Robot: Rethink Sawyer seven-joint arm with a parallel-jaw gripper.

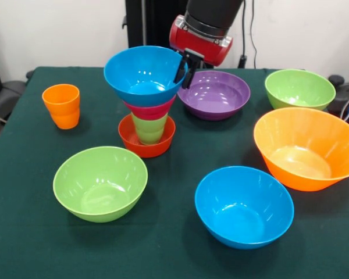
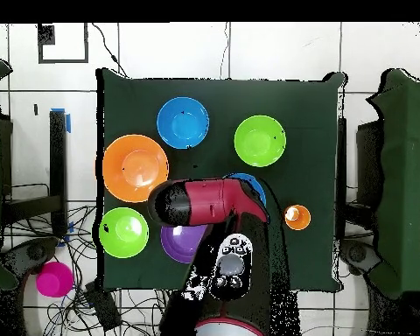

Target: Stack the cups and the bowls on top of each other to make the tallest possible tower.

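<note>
The tower (image 1: pixel 148 110) stands mid-table: a small red-orange bowl (image 1: pixel 144 145) at the base, a light green cup (image 1: pixel 149 128) in it, then a pink bowl (image 1: pixel 151 109), and a blue bowl (image 1: pixel 141 75) on top, slightly tilted. My gripper (image 1: pixel 184 71) is shut on the blue bowl's right rim, one finger inside and one outside. An orange cup (image 1: pixel 61 106) stands alone at the left. In the overhead view my red arm (image 2: pixel 209 203) covers most of the tower; only an edge of the top blue bowl (image 2: pixel 251 182) shows, with the orange cup (image 2: pixel 297 217) beside it.
Loose bowls ring the tower: a purple bowl (image 1: pixel 214 94) just right of my gripper, a lime green bowl (image 1: pixel 299 89) at the back right, a very large orange bowl (image 1: pixel 308 148), a second blue bowl (image 1: pixel 244 206) in front, and another lime green bowl (image 1: pixel 100 183) at the front left.
</note>
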